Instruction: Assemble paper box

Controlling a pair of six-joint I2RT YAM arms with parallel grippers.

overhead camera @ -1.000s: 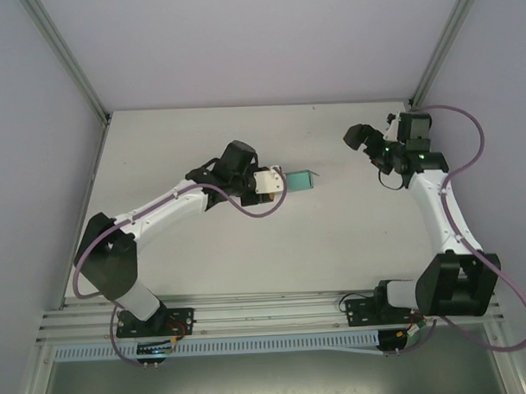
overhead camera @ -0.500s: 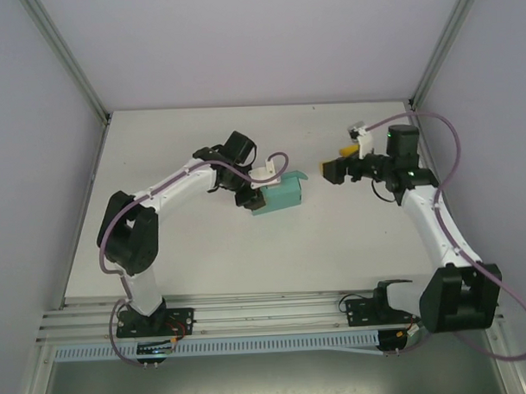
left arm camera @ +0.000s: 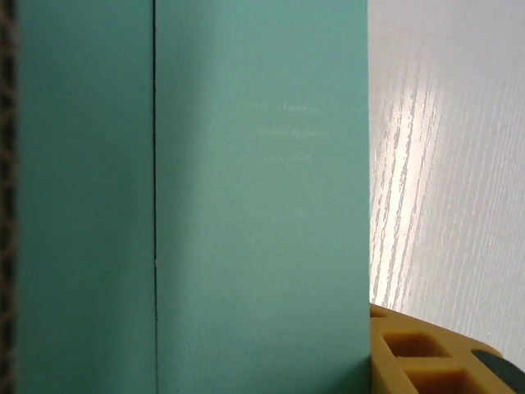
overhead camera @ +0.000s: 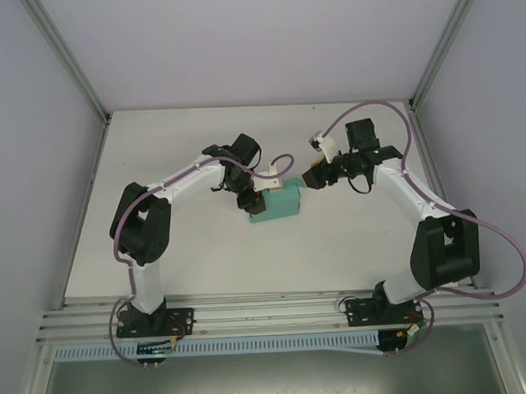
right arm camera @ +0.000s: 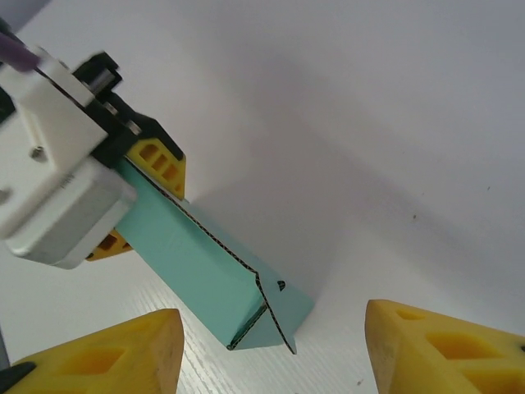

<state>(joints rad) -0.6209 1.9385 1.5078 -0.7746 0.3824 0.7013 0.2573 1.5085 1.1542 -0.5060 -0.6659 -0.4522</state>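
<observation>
The paper box (overhead camera: 276, 203) is a teal-green folded card piece lying low over the white table (overhead camera: 187, 251), mid-table. My left gripper (overhead camera: 261, 190) is shut on its left end. In the right wrist view that gripper (right arm camera: 135, 201) has a yellow finger on each side of the card, and the box (right arm camera: 205, 263) shows a creased, half-open end with a loose flap. My right gripper (overhead camera: 312, 180) is just right of the box and open. Its yellow fingers (right arm camera: 107, 353) stand apart on either side of the box's end, touching nothing. Teal card (left arm camera: 189, 197) covers most of the left wrist view, beside one yellow finger (left arm camera: 426, 353).
Grey walls with metal corner posts (overhead camera: 68, 61) close in the table at the back and sides. An aluminium rail (overhead camera: 267, 313) runs along the near edge, where both arm bases are bolted. Bare table surface lies in front of the box.
The right arm has swung left from the back right corner up to the box, its jaws narrowing. The left arm has drawn in, bringing the box down and to the left.
</observation>
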